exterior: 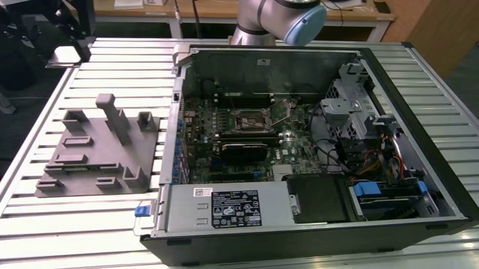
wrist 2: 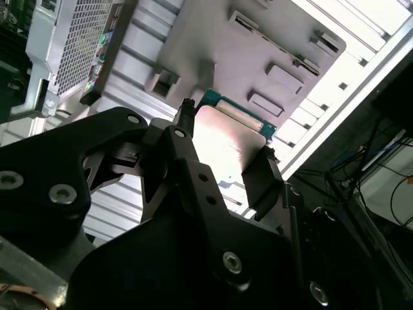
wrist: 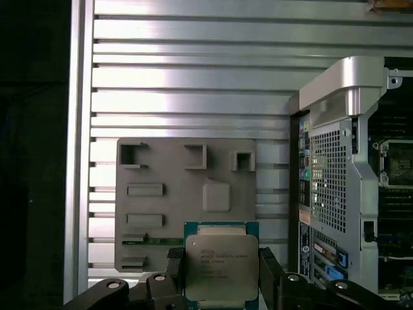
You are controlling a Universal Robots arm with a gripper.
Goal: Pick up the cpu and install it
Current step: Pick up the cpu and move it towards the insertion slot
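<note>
Arm (exterior: 258, 19) raised, wrist facing down; jaws clamped on cpu (wrist: 221, 268).

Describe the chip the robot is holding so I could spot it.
Start at the open computer case on the slatted table, then the grey fixture beside it. In the first wrist view, the gripper is shut on the cpu in front of that fixture. It is a flat square with a pale silvery metal top and green rim, unlike the black fingers flanking it.

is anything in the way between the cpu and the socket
The pincer grips the cpu above the grey fixture, outside the case. The case's wall stands between cpu and socket; nothing visible covers the socket itself.
</note>
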